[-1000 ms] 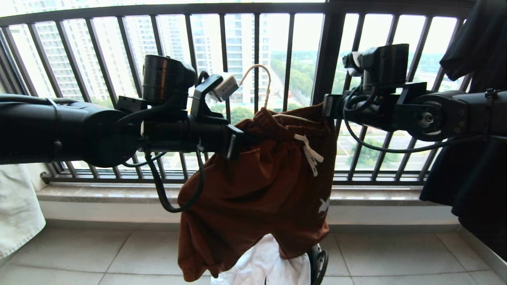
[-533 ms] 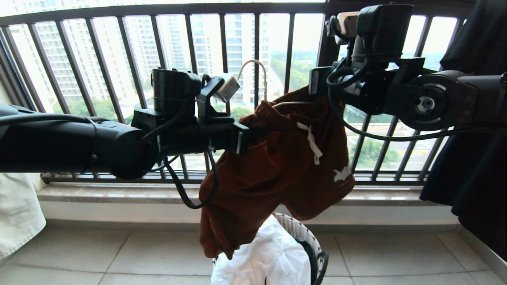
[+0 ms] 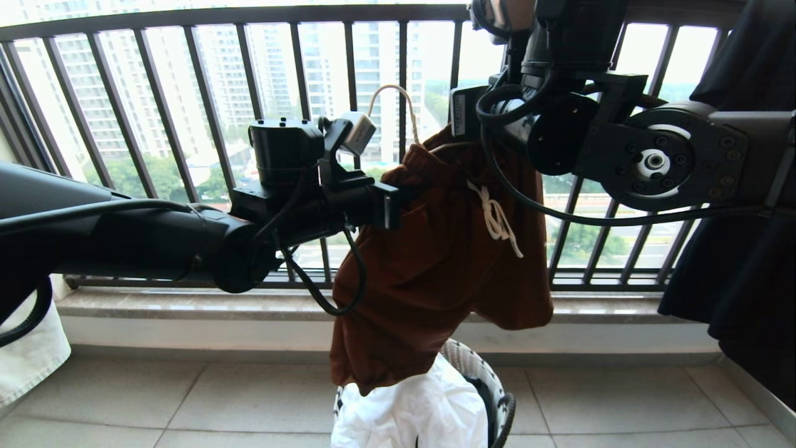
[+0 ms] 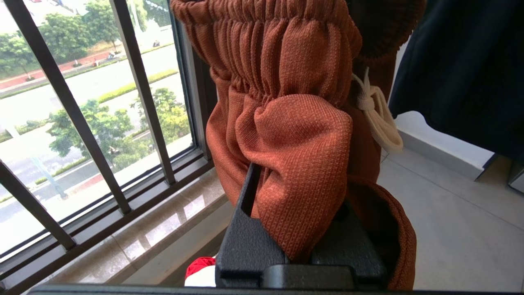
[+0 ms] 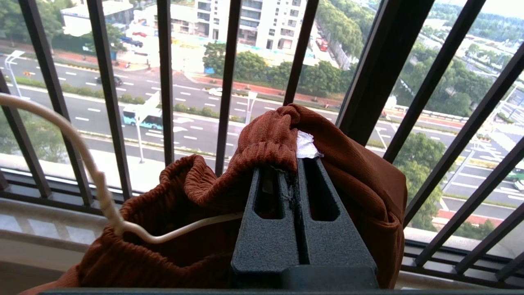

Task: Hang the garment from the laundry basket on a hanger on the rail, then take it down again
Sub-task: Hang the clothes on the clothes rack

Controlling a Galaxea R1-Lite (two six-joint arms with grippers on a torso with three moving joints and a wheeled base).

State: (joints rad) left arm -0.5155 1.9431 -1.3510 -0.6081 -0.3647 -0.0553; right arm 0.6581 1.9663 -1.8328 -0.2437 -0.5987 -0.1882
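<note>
The left gripper is clamped on a fold of the garment, just below its gathered waistband, and the right gripper is pinched tight on the waistband's far right end. Between them the rust-brown shorts hang in mid-air above the laundry basket, which stands on the pale floor tiles at the near centre. The hanger, thin cream-white wire, runs inside the waistband, its long hook rising free at the left. Just beyond stands the black balcony railing of upright bars, with tower blocks and trees far behind. A black T-shirt hangs at the right, close to the right arm; a pale denim piece hangs at the near left. The shorts are soft ribbed knit, with a knotted white drawstring dangling in front. White crumpled cloth fills the round woven basket.
</note>
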